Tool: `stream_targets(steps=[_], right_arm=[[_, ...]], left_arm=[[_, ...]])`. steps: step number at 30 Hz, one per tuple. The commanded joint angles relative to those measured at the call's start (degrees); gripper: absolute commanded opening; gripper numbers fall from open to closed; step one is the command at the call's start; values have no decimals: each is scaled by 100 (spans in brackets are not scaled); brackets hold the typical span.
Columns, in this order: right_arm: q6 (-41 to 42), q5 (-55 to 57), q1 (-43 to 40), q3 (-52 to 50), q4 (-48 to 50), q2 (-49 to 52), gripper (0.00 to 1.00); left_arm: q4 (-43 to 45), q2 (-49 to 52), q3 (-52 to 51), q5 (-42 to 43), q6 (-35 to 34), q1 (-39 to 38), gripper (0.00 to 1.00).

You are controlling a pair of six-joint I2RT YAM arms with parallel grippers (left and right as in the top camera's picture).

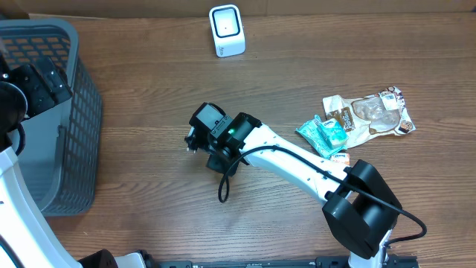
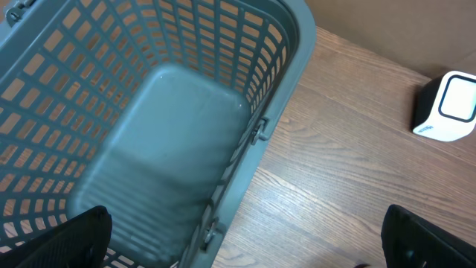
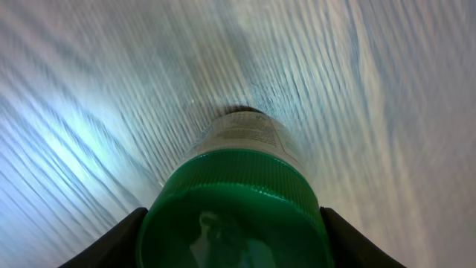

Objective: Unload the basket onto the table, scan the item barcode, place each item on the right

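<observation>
While right fingers (image 3: pixel 104 244) clasp bottle (image 3: pixel 234 201) | wood-grain table (image 1: pixel 149 89) | grey basket (image 1: pixel 74 134), white scanner (image 1: pixel 226 30)

Left: basket (image 1: pixel 74 112); behind: scanner (image 1: pixel 226 30); right: packets (image 1: pixel 364 119)

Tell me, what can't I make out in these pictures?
Bottle: overhead, hidden beneath the right gripper.
Its label: right wrist view, foreshortened behind the green cap; no barcode readable.
Table: right wrist view, blurred.
Snack packets, their print: overhead, too small.
</observation>
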Motion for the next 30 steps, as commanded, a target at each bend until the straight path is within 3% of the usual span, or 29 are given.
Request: stream_targets(steps=[1,6,11,13,14,15,23,26,30], right_arm=[[-2186,155,-22,223,37,42,35],[-2962,-85,-22,223,33,42,37],[-3112,-315,-22,223,42,42,50],[-3106,-400,-22,223,39,42,64],[-3042,-496,-22,223,48,42,83],[-2852,-575,-22,223,83,42,100],[-236,-568,-33,358,297,33,100],[1213,-398,-90,654,98,33,100],[2387,-459,-210,1038,-330,33,100]], left_arm=[[20,9,39,-35,90,24,100],[20,9,39,-35,90,24,100],[22,9,39,-35,90,24,100],[22,9,39,-35,90,24,99],[20,9,39,-35,90,24,100],[22,9,39,-35,90,24,100],[22,9,39,-35,90,24,100],[22,9,39,-35,90,24,100],[20,9,39,-35,90,24,99]])
